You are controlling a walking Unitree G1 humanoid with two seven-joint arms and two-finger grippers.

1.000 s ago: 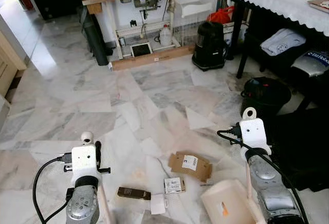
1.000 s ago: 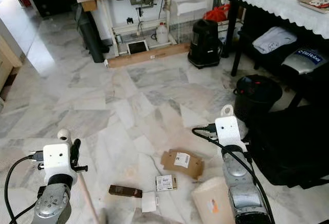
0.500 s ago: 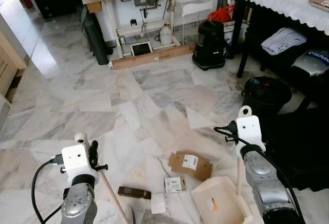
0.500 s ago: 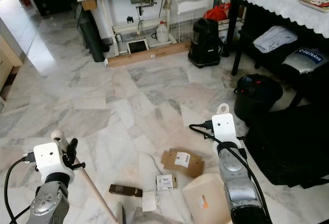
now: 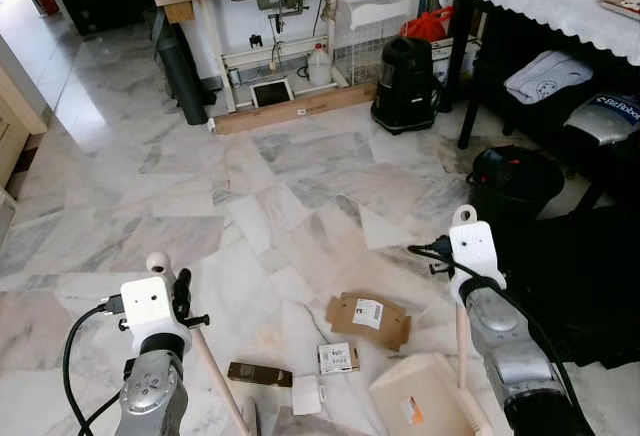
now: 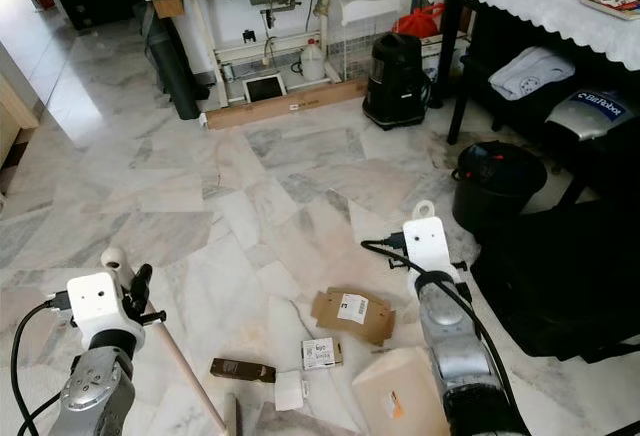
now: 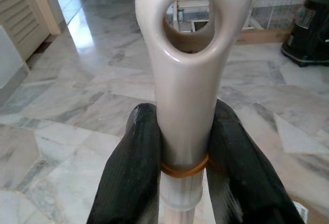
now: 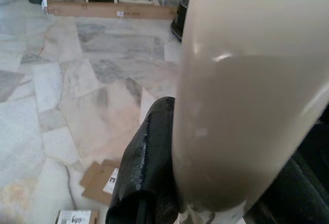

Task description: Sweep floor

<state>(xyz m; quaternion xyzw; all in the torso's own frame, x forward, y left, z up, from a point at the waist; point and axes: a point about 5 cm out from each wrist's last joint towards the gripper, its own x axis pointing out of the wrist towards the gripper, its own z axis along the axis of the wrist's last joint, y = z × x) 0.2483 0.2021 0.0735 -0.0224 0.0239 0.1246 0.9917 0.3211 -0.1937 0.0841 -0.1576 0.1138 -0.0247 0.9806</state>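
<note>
The left gripper [image 7: 182, 183] is clamped on the cream handle of the broom [image 7: 181, 90] just below its hanging loop; both black fingers [image 7: 131, 172] press the shaft from either side, at a yellowish band. In the head views the broom [image 5: 215, 381] has its looped end up beside the left wrist, and its long axis slants down and toward the robot's right — the lower end runs out of frame near the debris. The right gripper [image 8: 205, 183] grips the wide cream handle of the dustpan [image 8: 247, 90], one black finger [image 8: 146, 167] flat against it. That handle stands nearly upright, loop at the top, with the dustpan [image 5: 425, 401] tray on the marble floor [image 5: 150, 196] at the robot's right. Just beside the tray lie a flattened cardboard piece [image 5: 368, 320], a small printed box [image 5: 336, 358], a dark brown wrapper [image 5: 259, 374] and a white scrap [image 5: 307, 395].
</note>
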